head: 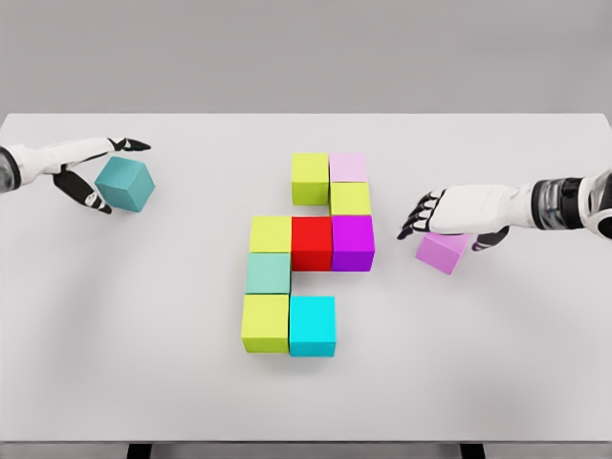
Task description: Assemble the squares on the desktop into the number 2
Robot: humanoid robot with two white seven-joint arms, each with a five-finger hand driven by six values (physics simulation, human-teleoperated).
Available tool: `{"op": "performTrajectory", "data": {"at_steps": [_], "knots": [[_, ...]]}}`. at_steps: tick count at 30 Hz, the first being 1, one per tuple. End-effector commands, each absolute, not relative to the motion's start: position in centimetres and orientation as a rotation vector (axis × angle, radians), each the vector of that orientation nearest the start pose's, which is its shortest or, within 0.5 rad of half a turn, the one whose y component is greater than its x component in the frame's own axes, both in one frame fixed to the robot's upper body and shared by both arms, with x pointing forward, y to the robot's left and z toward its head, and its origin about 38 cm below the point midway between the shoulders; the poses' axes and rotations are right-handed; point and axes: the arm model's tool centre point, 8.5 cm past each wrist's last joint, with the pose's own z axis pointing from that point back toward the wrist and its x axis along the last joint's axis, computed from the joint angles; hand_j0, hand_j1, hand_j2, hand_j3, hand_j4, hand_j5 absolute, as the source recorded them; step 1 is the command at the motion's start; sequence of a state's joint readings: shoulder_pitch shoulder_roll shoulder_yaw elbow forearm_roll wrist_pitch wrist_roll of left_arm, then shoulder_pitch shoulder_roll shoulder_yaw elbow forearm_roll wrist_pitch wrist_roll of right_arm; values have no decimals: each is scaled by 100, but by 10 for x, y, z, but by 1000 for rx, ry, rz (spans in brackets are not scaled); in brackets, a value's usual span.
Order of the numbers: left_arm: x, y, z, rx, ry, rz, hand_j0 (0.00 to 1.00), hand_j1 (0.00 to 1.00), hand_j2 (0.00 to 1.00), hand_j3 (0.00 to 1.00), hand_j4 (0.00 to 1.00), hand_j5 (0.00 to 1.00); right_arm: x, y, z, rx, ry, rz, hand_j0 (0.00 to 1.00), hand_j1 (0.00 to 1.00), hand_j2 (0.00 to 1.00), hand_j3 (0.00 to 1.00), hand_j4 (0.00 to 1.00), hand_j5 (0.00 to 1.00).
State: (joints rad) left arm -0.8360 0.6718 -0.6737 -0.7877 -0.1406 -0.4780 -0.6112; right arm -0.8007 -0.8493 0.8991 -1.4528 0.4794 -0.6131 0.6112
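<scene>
While nine blocks (pixel 308 253) are sitting together mid-table, the left hand (pixel 91 172) is closing in on a teal cube (pixel 125 184). The right hand (pixel 449 212) is open over a tilted violet cube (pixel 443 251), well apart.

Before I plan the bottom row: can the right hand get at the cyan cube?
Probably yes. The right hand lies over the violet cube, and the bare table between it and the cyan cube leaves that cube's right side free.
</scene>
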Motion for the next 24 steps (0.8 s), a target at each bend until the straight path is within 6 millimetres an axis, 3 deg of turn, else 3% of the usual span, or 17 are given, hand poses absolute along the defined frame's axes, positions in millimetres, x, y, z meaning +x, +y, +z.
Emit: {"op": "performTrajectory", "data": {"at_steps": [1, 3, 11, 13, 16, 18, 24], "knots": [[508, 398, 163, 283, -1160, -1488, 100, 100, 100, 100, 100, 100, 430, -281, 189, 450, 1491, -3246, 69, 69, 69, 69, 69, 69], [508, 398, 162, 283, -1156, -1486, 100, 100, 100, 100, 100, 100, 429, -281, 187, 439, 1483, -3251, 61, 61, 61, 61, 61, 61], [508, 399, 161, 284, -1152, -1483, 100, 100, 100, 100, 100, 100, 427, -281, 182, 421, 1479, -3261, 49, 49, 49, 49, 49, 49], [509, 395, 158, 277, -1152, -1480, 99, 99, 99, 99, 99, 99, 427, -282, 183, 426, 1482, -3261, 48, 48, 48, 48, 48, 48], [509, 397, 157, 281, -1138, -1477, 86, 86, 86, 86, 86, 86, 429, -283, 186, 419, 1525, -3256, 49, 49, 49, 49, 49, 49], [509, 400, 154, 286, -1121, -1464, 84, 84, 84, 84, 84, 84, 429, -283, 189, 398, 1573, -3249, 51, 51, 51, 51, 51, 51], [508, 400, 153, 285, -1113, -1467, 78, 78, 78, 78, 78, 78, 420, -296, 216, 419, 1632, -3214, 53, 53, 53, 53, 53, 53]]}}
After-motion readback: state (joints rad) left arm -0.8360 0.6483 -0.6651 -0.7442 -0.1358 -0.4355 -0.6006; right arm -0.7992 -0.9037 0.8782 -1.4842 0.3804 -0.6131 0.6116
